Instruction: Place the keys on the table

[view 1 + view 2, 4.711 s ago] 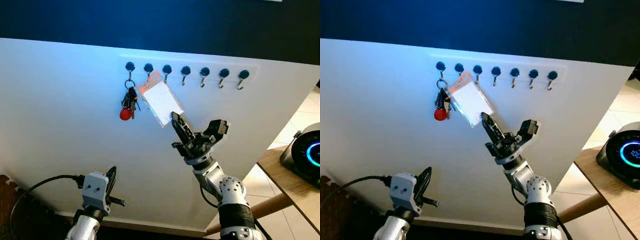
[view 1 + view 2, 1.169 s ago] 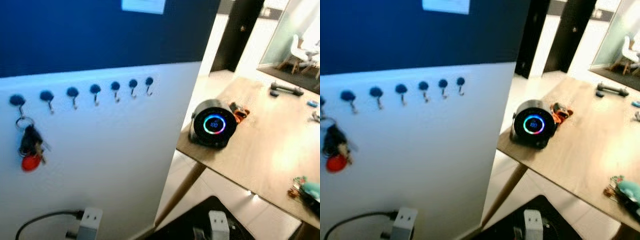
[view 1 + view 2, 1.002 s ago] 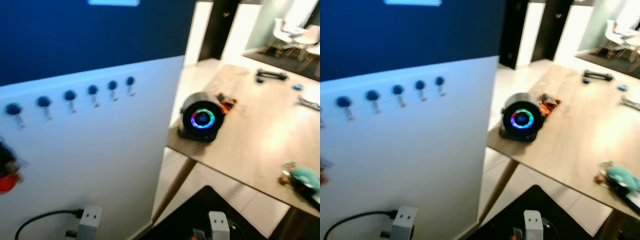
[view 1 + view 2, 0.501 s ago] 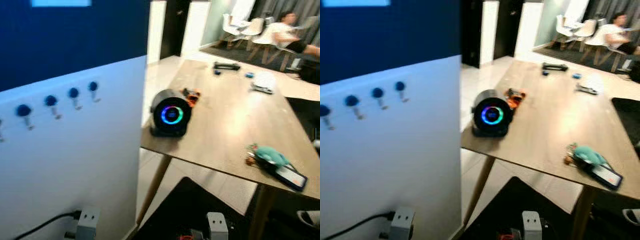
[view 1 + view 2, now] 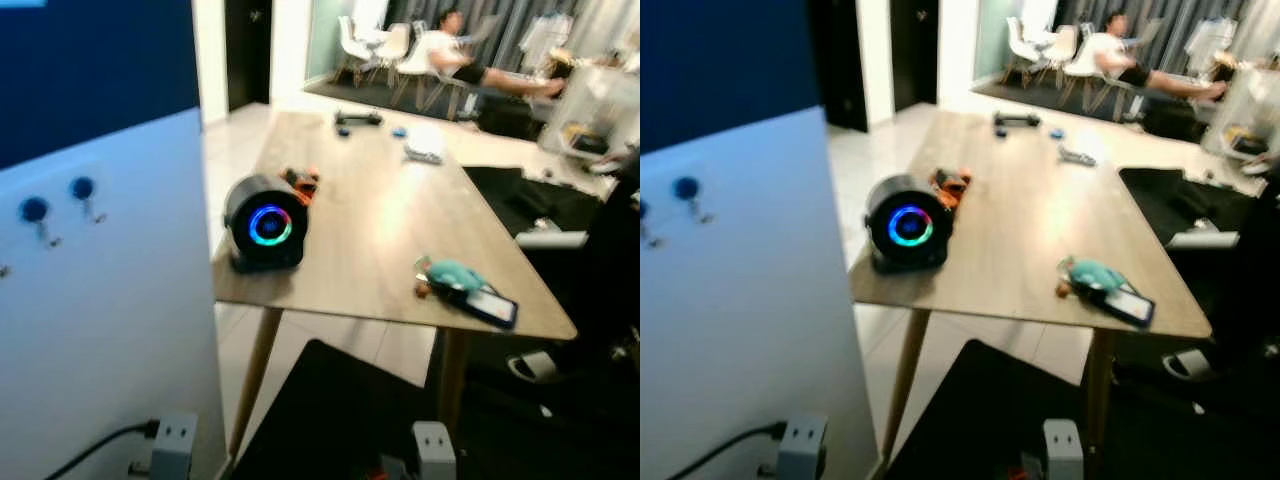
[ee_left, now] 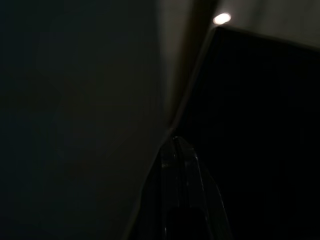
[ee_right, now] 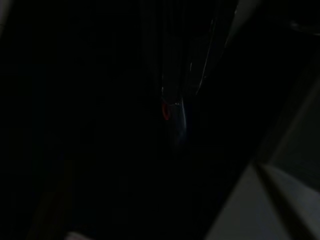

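Standing beside a white wall (image 5: 110,300), the wooden table (image 5: 400,245) bears a round speaker (image 5: 263,224); end effector states unclear.

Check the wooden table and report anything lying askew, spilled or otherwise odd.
Nothing looks spilled or damaged. On the wooden table, a dark phone-like slab lies skewed beside a teal soft item, close to the near edge, where a knock could push it off. The round speaker with its glowing ring sits upright near the corner.
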Available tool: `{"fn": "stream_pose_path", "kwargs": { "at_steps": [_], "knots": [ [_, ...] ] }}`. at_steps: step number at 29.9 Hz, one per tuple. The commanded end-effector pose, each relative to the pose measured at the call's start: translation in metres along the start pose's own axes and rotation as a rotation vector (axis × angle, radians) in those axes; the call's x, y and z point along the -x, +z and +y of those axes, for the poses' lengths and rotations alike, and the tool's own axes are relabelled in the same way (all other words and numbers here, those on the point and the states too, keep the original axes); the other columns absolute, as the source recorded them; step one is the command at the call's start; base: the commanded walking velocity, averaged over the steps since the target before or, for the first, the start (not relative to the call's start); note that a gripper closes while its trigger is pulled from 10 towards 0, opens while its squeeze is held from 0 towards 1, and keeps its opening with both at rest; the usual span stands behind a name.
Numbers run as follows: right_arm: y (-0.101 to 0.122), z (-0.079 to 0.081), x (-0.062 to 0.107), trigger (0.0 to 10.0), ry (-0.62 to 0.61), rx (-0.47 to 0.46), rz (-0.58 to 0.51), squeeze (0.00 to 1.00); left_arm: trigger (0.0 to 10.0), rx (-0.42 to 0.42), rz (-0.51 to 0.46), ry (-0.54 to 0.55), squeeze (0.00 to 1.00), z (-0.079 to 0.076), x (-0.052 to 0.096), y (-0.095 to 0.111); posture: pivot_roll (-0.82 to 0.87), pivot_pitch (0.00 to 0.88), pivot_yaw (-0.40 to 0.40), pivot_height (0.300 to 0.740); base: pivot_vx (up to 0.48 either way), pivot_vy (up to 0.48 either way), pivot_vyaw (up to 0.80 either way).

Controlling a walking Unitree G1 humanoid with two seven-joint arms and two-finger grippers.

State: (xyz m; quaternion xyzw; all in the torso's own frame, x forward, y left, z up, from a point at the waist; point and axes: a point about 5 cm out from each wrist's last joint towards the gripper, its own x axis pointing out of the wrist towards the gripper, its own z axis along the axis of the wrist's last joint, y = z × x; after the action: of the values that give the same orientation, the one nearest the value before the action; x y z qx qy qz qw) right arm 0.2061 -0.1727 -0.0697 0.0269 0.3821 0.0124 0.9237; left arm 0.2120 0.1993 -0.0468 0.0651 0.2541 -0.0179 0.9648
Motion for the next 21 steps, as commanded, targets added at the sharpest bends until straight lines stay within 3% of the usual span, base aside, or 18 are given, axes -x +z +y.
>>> {"fn": "stream_pose_path", "kwargs": {
  "at_steps": [1,17,21],
  "knots": [
    [-0.0045,0.0012,0.0011,10.0,0.002,-0.009,0.011,0.0,10.0,0.004,0.014,-0.006,0.0,-0.0012,0.0031,-0.0056,0.1,0.011,-0.06,0.74,0.0,0.0,-0.8],
    [-0.0032,0.0002,0.0008,10.0,0.005,0.0,0.012,0.0,10.0,0.025,0.007,0.005,0.0,-0.0016,0.0024,-0.0045,0.1,0.014,-0.069,0.74,0.0,0.0,-0.8],
    [-0.0007,0.0019,0.0006,10.0,0.019,0.016,-0.011,0.0,10.0,0.037,-0.007,0.016,0.0,-0.0016,0.0032,-0.004,0.1,0.016,-0.074,0.74,0.0,0.0,0.0]
  ]
}}
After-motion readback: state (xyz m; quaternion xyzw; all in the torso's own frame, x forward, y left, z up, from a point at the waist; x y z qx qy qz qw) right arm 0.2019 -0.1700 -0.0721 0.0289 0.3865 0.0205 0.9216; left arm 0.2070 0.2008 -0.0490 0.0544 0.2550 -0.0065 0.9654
